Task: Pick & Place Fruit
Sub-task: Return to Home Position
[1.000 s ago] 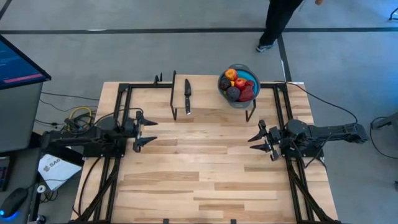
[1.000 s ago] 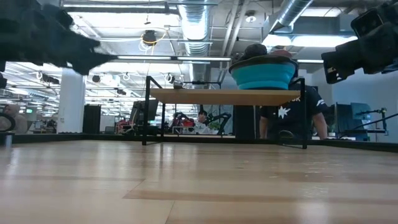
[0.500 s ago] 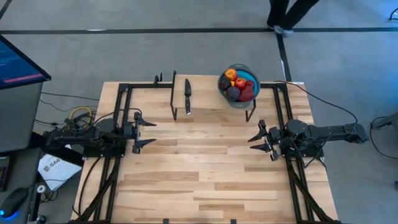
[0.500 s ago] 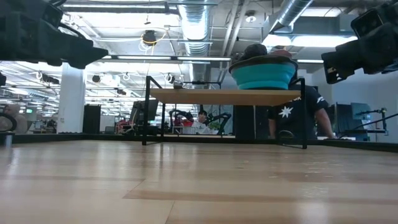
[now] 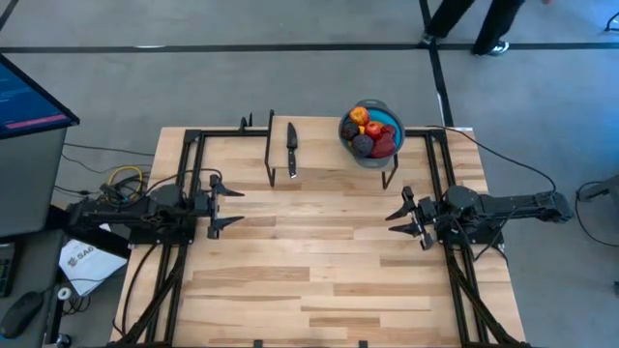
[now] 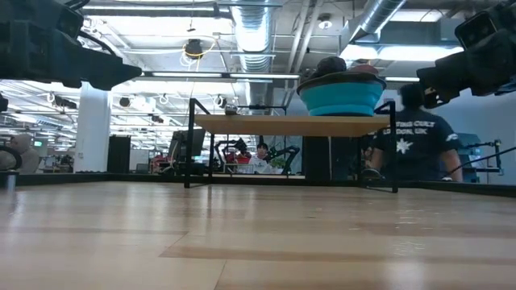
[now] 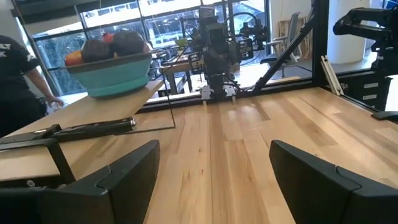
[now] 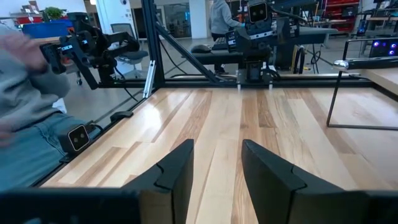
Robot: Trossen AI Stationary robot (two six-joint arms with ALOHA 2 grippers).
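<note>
The fruit, small red, orange and dark purple pieces, lie heaped in a blue bowl on a raised wooden shelf at the table's far edge. The bowl stands on the shelf's right end; in the left wrist view the bowl shows with fruit above its rim. My left gripper hovers open near the table's left side, well short of the shelf. My right gripper hovers open near the right side, nearer than the bowl. Both sets of fingers are empty.
A slim black knife lies on the shelf left of the bowl, also seen as the knife. Black metal frames run along both table sides. Bare wood lies between the grippers. A person walks beyond the far edge; another person sits beside the table.
My left gripper has turned a little and stays open. My right arm has kept still. The person beyond the table's far edge has walked toward the right.
</note>
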